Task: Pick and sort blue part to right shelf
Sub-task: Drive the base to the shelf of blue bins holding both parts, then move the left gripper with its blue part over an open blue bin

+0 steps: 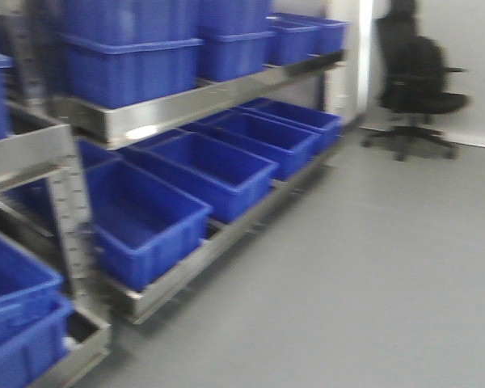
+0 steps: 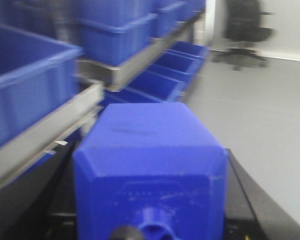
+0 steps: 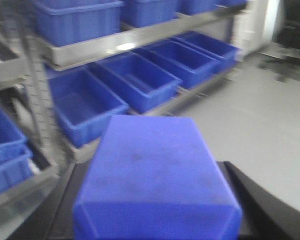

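A blue part (image 2: 150, 145), a boxy block with a round boss on its near face, fills the left wrist view. My left gripper (image 2: 150, 210) is shut on it, black fingers (image 2: 242, 200) flanking both sides. A second blue part (image 3: 155, 170), plain and box-shaped, sits in my right gripper (image 3: 155, 220), which is also shut, with dark fingers (image 3: 250, 200) at its sides. The left shelf (image 1: 186, 101) is a grey steel rack with rows of deep blue bins (image 1: 202, 166) on two levels. It stands ahead and to the left, apart from both grippers. Neither gripper shows in the front view. All views are blurred.
A black office chair (image 1: 416, 81) stands at the far right by the white wall. Grey floor (image 1: 372, 267) stretches beside the rack. Another rack section with blue bins (image 1: 16, 307) is close at the near left, its perforated steel post (image 1: 69, 218) upright.
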Available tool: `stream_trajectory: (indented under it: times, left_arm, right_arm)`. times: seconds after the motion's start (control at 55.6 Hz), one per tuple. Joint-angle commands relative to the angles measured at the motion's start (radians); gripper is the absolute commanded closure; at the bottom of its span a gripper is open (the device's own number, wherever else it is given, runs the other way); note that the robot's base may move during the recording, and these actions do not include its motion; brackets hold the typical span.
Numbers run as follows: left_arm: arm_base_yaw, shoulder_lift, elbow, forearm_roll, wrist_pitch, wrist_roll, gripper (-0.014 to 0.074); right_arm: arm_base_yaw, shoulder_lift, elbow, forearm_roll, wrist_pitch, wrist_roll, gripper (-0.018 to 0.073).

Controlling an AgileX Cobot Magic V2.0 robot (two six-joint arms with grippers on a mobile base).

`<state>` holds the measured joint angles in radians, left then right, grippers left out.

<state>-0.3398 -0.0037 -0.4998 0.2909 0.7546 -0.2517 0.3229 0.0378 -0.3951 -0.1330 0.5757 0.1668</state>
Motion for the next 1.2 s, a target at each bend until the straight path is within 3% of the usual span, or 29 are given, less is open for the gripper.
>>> stream_trajectory:
  times: [0.0, 1.186]
  left_arm:
    - [0.000, -0.022, -0.023, 0.012, -0.087, -0.006, 0.0316]
    - [0.000, -0.022, -0.023, 0.012, -0.087, -0.006, 0.0315]
  right_arm:
    - [-0.002, 0.022, -0.031, -0.014, -0.094, -0.010, 0.0354]
    - [-0.002, 0.022, -0.031, -0.014, -0.094, -0.010, 0.0354]
